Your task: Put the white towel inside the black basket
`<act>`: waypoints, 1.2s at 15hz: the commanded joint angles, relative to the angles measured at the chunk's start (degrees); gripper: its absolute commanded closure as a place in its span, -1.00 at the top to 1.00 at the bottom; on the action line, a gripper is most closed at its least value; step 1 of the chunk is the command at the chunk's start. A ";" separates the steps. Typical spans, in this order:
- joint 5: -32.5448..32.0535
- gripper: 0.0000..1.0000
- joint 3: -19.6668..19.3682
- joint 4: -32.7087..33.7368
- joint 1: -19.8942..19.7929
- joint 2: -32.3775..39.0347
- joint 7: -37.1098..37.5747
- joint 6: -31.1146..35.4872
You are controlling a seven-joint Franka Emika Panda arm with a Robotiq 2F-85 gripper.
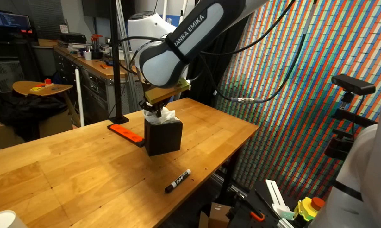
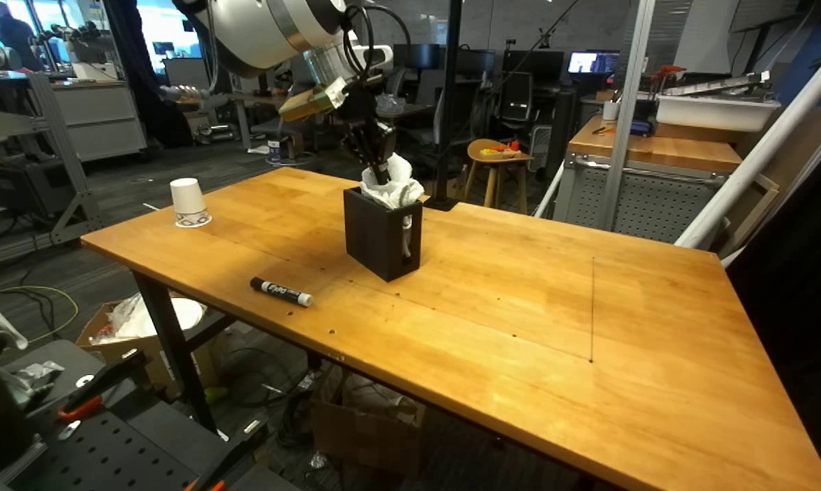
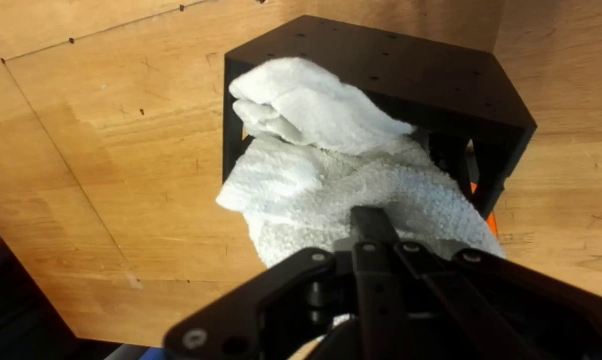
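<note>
On a table (image 2: 669, 327), a black basket (image 2: 371, 239) with a white towel (image 3: 326, 180) bunched in its mouth, gripper (image 2: 381, 175) at the folds.
The table is cropped in both exterior views, as is the robot arm (image 1: 193, 34), at the top. The basket stands upright, its floor out of sight. The towel sits partly inside, a strip showing through a gap in the basket's side, upper folds above the rim; its depth is hidden. The gripper's fingers (image 3: 373, 225) are drawn together on the towel, one tip lost among folds. In an exterior view the orange tool (image 1: 126, 133) lies near nine o'clock of the basket; contact is unclear. In an exterior view the upturned paper cup (image 2: 189, 202) stands at nine o'clock, well apart, and the marker (image 2: 281, 292) lies at eight.
</note>
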 commanded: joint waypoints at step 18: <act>26.48 -0.99 -0.66 10.10 -4.95 16.96 -27.65 -5.48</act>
